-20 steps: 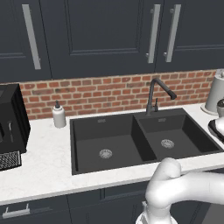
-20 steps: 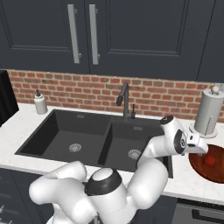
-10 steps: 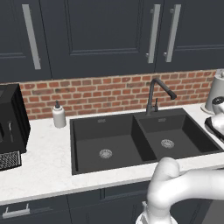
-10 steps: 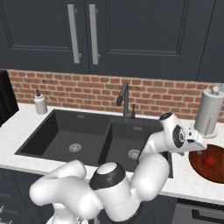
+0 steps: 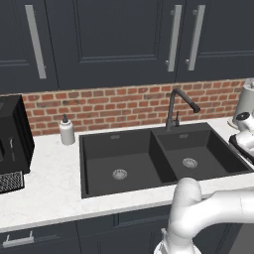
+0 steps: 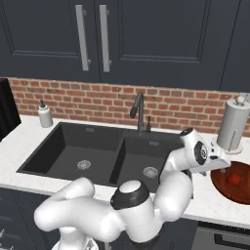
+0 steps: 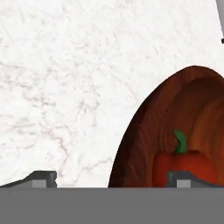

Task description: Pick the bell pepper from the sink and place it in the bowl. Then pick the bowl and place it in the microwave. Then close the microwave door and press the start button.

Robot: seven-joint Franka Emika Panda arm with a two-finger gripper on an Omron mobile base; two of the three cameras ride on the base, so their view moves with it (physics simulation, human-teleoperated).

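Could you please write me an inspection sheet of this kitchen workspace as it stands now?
Surface: white marbled counter, bare around the basins.
Job's things: bell pepper lies in the bowl; sink holds nothing.
Clutter: soap dispenser, paper towel roll.
Grippers: gripper over the bowl's rim, jaws open, holding nothing.
Cables: nothing seen.
Surroundings: brick backsplash, dark cabinets, black appliance at left.

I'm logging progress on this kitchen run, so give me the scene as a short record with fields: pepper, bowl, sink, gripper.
bell pepper: inside the bowl, green stem showing
bowl: on the white counter, right of the sink
sink: both basins bare, drains visible
gripper: open, one fingertip over the counter, the other over the bowl
step done: pepper placed in bowl
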